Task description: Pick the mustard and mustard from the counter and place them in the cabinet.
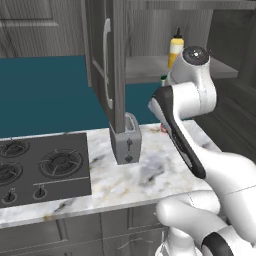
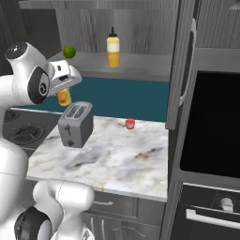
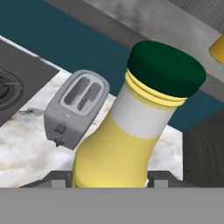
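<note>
Yellow and green-capped, the smaller mustard bottle [image 3: 131,131] is riding in the gripper [image 3: 111,177], the fingers [image 3: 57,178] clamped on its lower body and holding it in the air above the worktop [image 2: 117,154], over the toaster [image 2: 75,123] near the left end. The taller mustard bottle [image 2: 113,48] is already standing on the cabinet shelf [image 2: 140,65], so the second carry looks to be the step in hand. The next move probably calls for lifting the bottle up and forward past the shelf's front edge, then setting it down upright beside the first. A green lime [image 2: 69,51] is sitting at the shelf's left end, and the open cabinet door [image 1: 107,65] is hanging alongside. The white veined marble is also carrying a small red cup [image 2: 130,123] near the teal back wall, with the black gas hob [image 1: 42,167] to the left.
</note>
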